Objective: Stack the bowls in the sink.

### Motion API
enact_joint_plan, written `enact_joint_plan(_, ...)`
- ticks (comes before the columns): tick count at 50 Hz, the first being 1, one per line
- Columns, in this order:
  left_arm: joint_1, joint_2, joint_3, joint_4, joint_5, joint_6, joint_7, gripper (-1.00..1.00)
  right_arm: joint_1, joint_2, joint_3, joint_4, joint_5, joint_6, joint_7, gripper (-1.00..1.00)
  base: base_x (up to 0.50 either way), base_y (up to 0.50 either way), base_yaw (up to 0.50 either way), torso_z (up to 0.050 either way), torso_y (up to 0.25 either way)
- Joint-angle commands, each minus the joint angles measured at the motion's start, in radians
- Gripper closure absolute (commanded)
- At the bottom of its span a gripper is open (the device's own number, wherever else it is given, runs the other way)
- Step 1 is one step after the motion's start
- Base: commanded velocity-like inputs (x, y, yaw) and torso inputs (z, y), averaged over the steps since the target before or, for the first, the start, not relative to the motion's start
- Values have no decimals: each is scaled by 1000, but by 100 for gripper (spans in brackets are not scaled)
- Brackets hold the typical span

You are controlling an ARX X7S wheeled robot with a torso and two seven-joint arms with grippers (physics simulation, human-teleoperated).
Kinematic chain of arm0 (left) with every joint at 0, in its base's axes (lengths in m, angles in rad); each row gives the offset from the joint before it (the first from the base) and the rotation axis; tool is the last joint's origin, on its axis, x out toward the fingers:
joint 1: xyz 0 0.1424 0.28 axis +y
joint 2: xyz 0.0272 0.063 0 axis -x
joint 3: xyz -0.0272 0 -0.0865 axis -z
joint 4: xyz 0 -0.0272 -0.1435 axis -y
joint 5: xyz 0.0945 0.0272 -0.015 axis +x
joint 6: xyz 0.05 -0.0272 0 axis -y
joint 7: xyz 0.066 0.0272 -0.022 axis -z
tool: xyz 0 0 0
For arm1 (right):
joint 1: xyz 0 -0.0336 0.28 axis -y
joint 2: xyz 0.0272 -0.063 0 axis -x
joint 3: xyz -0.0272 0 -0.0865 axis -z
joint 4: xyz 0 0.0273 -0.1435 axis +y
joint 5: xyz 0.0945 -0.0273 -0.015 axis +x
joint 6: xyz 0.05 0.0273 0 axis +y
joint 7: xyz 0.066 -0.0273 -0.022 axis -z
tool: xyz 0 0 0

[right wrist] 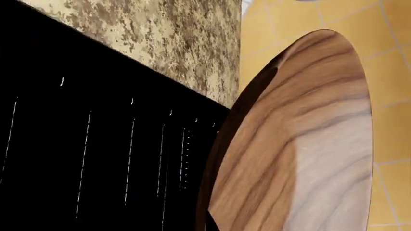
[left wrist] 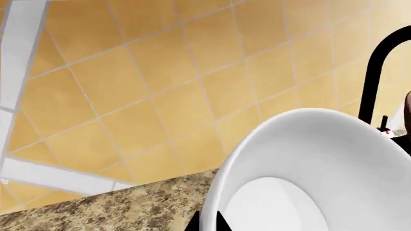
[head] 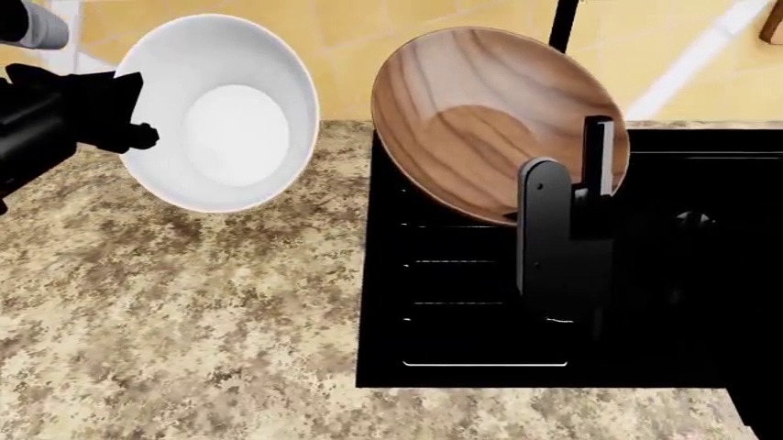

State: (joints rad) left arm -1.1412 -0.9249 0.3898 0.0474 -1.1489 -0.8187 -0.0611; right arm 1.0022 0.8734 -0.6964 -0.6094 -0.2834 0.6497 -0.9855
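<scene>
The white bowl (head: 220,115) hangs tilted above the granite counter, left of the sink, its opening turned toward me. My left gripper (head: 137,133) is shut on its rim; in the left wrist view the white bowl (left wrist: 321,168) has its rim pinched between the two black tips of that gripper (left wrist: 207,222). The wood-grain bowl (head: 490,115) is held tilted over the ribbed drainboard of the black sink (head: 465,302). My right gripper (head: 590,188) is shut on its near edge. The right wrist view shows the wood-grain bowl (right wrist: 301,144) at a slant above the sink (right wrist: 96,144), with the gripper (right wrist: 211,224) at its rim.
Speckled granite counter (head: 183,321) lies left of and in front of the sink. A tall black faucet (left wrist: 378,67) rises behind the sink against the yellow tiled wall (left wrist: 180,86). The deep basin (head: 698,257) is to the right of the drainboard.
</scene>
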Motion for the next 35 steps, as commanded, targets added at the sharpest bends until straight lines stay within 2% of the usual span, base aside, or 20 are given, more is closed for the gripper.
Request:
enact_joint_plan(1, -1, 0, -8, 0, 4, 6, 0, 100, -2, 0, 6, -7, -5, 1, 5, 100, 0, -500, 0, 0, 10)
enact_joint_plan(35, -9, 10, 4, -9, 16, 5, 6, 100, -7, 5, 15, -8, 8, 3, 10, 100, 0, -500, 0, 0, 0)
